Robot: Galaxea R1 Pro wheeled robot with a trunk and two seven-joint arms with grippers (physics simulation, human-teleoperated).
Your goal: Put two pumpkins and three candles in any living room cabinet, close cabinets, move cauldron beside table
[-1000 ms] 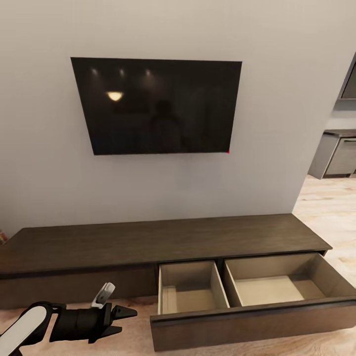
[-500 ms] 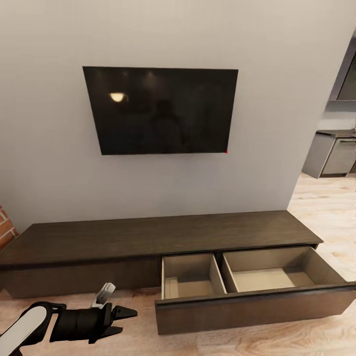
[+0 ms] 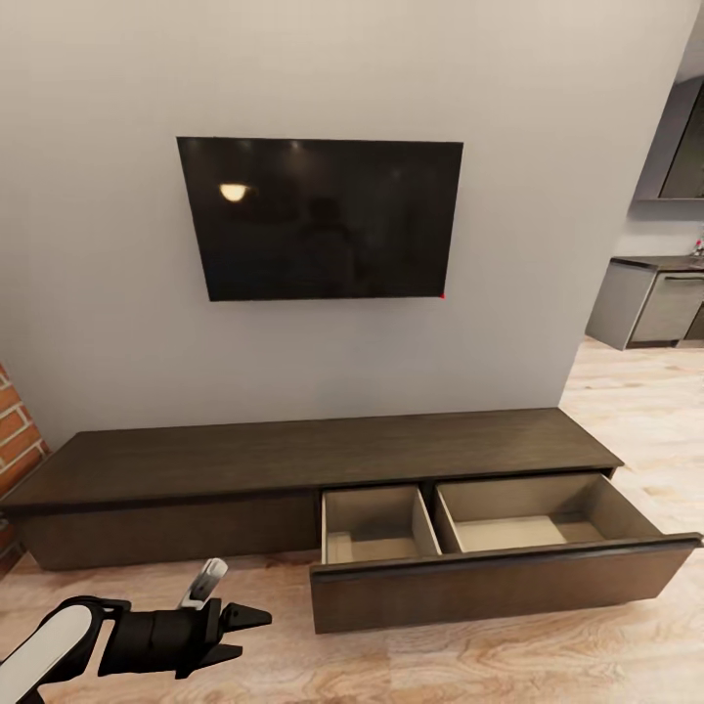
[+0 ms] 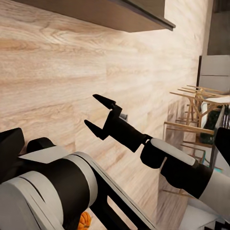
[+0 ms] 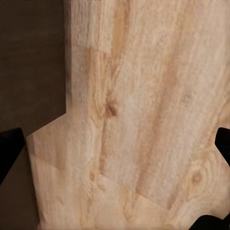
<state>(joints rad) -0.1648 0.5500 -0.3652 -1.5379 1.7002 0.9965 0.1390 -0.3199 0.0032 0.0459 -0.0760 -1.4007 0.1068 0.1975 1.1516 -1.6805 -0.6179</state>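
Cabinet (image 3: 293,455) loading is judged the step in hand, yet nothing is carried. Nearest, the left end effector (image 3: 238,634) is held spread wide and empty over the floor (image 3: 411,670); the right end effector (image 5: 115,148) is likewise spread wide. Beyond, the drawer (image 3: 508,587) is pulled out right of centre, both compartments bare. The cabinet is set against the far wall. Pumpkins and candles must be fetched next. The drawer's jutting front should be skirted; open floor is offered rightward.

Left arm, white forearm with black wrist, reaches low and level across the front; its black two-finger left gripper (image 3: 244,631) holds jaws parted, empty. Right gripper's dark fingertips (image 5: 10,146) spread wide apart.
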